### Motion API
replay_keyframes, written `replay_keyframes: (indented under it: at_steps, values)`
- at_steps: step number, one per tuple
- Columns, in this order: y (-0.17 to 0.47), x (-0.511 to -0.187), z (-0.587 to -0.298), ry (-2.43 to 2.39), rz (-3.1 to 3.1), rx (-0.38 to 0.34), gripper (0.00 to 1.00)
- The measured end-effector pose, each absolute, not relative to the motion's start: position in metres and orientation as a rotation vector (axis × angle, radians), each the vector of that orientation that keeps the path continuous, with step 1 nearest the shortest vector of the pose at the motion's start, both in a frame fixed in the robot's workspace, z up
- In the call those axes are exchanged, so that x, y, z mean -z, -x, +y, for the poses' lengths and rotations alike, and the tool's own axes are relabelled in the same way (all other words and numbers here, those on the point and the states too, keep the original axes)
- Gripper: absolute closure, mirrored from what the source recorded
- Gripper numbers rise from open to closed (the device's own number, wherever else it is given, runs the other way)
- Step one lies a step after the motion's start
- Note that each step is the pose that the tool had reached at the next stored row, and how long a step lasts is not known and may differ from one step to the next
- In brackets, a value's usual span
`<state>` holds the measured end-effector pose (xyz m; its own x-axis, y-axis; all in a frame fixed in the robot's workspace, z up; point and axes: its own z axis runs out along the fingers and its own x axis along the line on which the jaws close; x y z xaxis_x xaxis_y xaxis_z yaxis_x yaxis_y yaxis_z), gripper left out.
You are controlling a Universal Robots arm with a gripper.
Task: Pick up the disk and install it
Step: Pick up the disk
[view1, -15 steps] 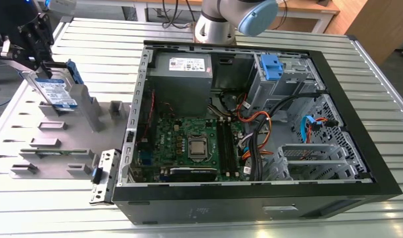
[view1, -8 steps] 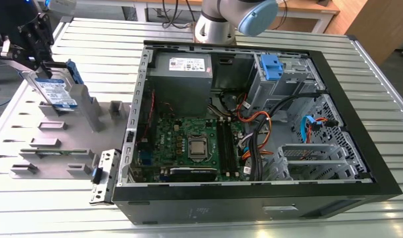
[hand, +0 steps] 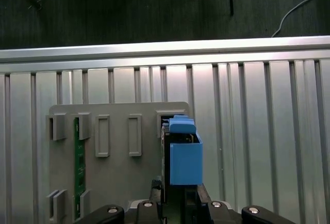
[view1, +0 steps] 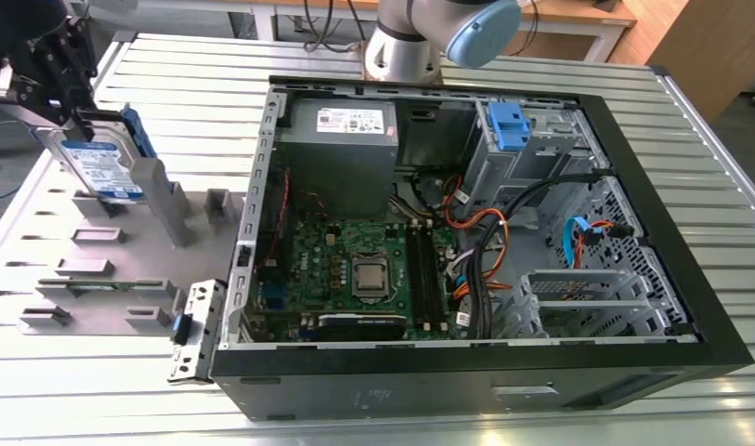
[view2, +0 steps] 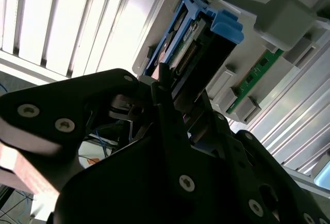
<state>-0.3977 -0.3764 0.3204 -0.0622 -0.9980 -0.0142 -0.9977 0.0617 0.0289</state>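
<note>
- Tool (view1: 80, 119) sits clamped on the top end of the disk (view1: 105, 165), with one finger on each flat side and the jaws drawn in to the drive's thickness.
- In the exterior view the disk stands upright at the far end of a grey fixture plate (view1: 55, 232), on the exterior view's left, well apart from the open computer case (view1: 476, 372). Whether its lower edge rests in the fixture slot cannot be told.
- The arm's (view1: 409, 42) grey column with its blue cap rises behind the case on the slatted table (view1: 203, 74). The black tool head hangs over the fixture, pointing down.
- The first wrist view looks straight down past the tool (hand: 180, 195). It shows the disk (hand: 184, 157) edge-on with its blue handle tab, and a green board (hand: 77, 157) standing in a slot farther along the plate.
- The second wrist view looks from the side and shows the tool (view2: 180, 92) gripping the disk's (view2: 203, 59) dark body and connector end.
- The exterior view alone shows the case's interior, with a blue bracket (view1: 507, 125) in the drive bay.
</note>
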Motion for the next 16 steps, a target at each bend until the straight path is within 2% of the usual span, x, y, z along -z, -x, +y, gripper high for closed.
replay_keyframes:
  at_steps: [16]
  values:
    - [0.3977,-0.3286,-0.3763,-2.145,-2.282,0.048,0.65]
